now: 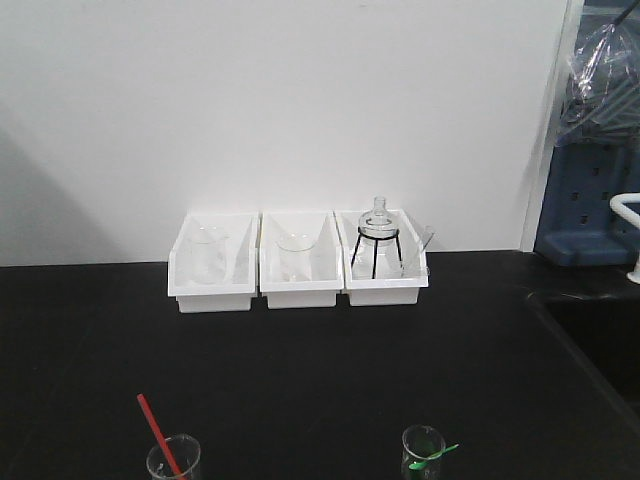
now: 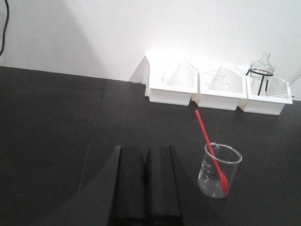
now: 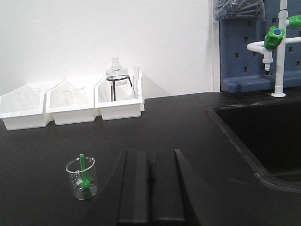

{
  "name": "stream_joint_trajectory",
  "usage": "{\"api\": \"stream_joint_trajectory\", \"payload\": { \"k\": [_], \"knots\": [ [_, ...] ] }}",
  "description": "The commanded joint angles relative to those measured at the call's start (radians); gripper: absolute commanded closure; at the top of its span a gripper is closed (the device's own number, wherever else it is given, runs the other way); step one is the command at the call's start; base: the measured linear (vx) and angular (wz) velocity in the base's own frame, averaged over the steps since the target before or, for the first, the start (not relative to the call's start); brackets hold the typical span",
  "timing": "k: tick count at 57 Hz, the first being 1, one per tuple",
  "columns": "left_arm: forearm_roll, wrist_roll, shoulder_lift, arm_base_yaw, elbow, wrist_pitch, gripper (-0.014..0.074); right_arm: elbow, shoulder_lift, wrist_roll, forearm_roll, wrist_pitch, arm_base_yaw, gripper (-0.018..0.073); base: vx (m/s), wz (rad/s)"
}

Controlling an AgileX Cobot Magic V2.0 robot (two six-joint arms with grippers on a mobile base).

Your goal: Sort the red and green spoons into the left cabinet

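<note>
The red spoon [image 1: 156, 430] stands bowl-down in a clear beaker [image 1: 173, 462] at the front left of the black counter. In the left wrist view the red spoon [image 2: 209, 141] leans up and left out of its beaker [image 2: 219, 170], just right of my left gripper [image 2: 146, 149], which is shut and empty. The green spoon [image 1: 433, 459] sits in a second beaker [image 1: 422, 448] at the front right. In the right wrist view the green spoon [image 3: 83, 170] and its beaker [image 3: 82, 179] are left of my right gripper [image 3: 150, 154], which is shut and empty. The grey cabinet is out of view.
Three white bins [image 1: 213, 290] stand side by side against the back wall, holding glassware; the right one holds a flask on a black stand [image 1: 377, 235]. A sink [image 3: 263, 136] lies at the right, with a faucet [image 3: 281, 47] and a blue pegboard [image 1: 588, 190] behind it.
</note>
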Motion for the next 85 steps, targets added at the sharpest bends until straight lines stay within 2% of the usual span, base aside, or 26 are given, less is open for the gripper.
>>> {"api": "stream_joint_trajectory", "payload": {
  "k": [1, 53, 69, 85],
  "knots": [
    [-0.001, -0.007, -0.022, -0.001, -0.002, -0.087, 0.0603, 0.011, -0.012, -0.001, -0.009, -0.080, 0.000, 0.0564, 0.00, 0.00],
    [0.000, -0.005, -0.021, -0.001, -0.003, -0.092, 0.0603, 0.011, -0.012, -0.001, -0.009, -0.080, 0.000, 0.0564, 0.00, 0.00],
    [0.000, -0.001, -0.021, -0.001, -0.003, -0.143, 0.0603, 0.010, -0.012, 0.000, -0.003, -0.112, 0.000, 0.0564, 0.00, 0.00],
    [-0.002, -0.010, -0.021, -0.001, -0.029, -0.290, 0.0603, 0.000, -0.012, 0.002, -0.001, -0.231, 0.000, 0.0564, 0.00, 0.00]
  ]
}}
